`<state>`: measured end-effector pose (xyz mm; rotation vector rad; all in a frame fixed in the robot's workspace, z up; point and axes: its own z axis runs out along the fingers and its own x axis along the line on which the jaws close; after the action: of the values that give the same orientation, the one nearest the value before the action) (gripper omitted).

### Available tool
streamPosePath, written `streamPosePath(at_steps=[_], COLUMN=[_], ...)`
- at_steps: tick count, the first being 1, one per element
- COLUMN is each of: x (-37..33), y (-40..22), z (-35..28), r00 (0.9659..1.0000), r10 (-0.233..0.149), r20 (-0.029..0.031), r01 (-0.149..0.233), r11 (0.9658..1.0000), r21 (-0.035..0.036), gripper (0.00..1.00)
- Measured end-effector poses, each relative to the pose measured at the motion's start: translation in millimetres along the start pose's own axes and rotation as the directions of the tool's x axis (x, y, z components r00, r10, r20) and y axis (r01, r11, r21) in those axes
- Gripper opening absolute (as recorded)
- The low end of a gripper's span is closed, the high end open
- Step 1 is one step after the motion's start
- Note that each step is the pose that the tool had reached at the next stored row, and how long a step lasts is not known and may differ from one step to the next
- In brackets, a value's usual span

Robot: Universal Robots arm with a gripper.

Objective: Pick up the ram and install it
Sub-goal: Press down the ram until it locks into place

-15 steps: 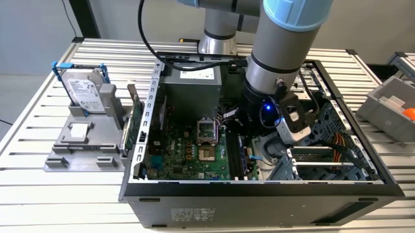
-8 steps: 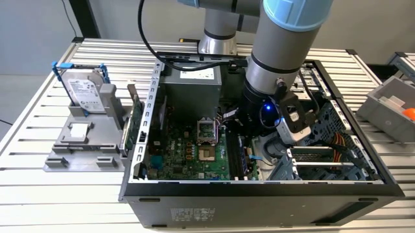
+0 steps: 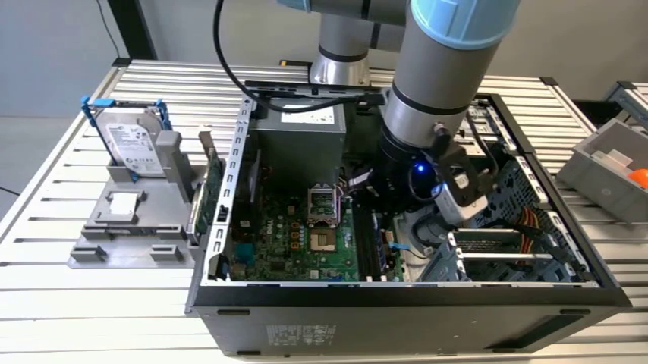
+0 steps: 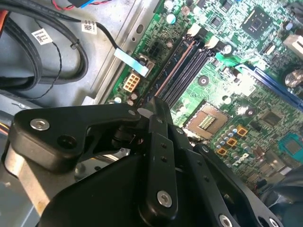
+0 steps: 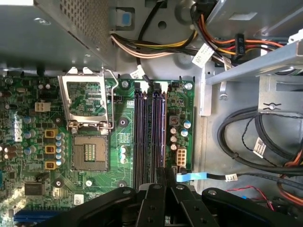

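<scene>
Well inside the open case point(image 3: 405, 292), the arm point(image 3: 435, 91) reaches down at the centre of the exterior view. Its wrist sits between the grey power supply point(image 3: 299, 133) at the upper left and the drive bay on the right, with little room on either side.

In both wrist views, the end effector point(image 5: 165, 182) point(image 4: 156, 106) hangs just over the near end of the four memory slots point(image 5: 150, 132) point(image 4: 182, 71). Its fingers are pressed close together, leaving only a thin line between them. We cannot tell whether the ram is pinched in that line, and we cannot pick the ram out anywhere with certainty. One slot has a reddish-brown strip along its length; the others look dark.

In the first wrist view, the slots run up the middle of the frame. The open processor socket point(image 5: 90, 153) lies to their left, and the board's edge is just to their right. Beyond that edge is bare metal floor, then black cables point(image 5: 246, 137) on the right of the frame. A flat blue-tagged cable point(image 5: 191, 176) lies just beside the fingertips.

Outside the case, at the left of the exterior view, a hard drive point(image 3: 132, 140) and a green card point(image 3: 208, 197) stand on edge on the bench point(image 3: 61, 303).
</scene>
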<state>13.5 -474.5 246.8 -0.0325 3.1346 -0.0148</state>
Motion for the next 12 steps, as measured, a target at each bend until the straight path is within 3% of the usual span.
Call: streamPosePath(at_steps=[5,6,9,12], x=[0.2,0.0,-0.1,-0.5], y=[0.0,0.0,0.0,0.0], z=[-0.1,0.0,-0.1,0.0], r00=[0.9982,0.9941,0.9901,0.9850], r10=[-0.059,-0.109,-0.140,-0.172], r20=[0.0009,0.0033,0.0048,0.0056], r01=[0.059,0.109,0.140,0.172], r11=[0.9982,0.9937,0.9895,0.9843], r21=[-0.0088,-0.0264,-0.0345,-0.0367], gripper=[0.00,0.00,0.00,0.00])
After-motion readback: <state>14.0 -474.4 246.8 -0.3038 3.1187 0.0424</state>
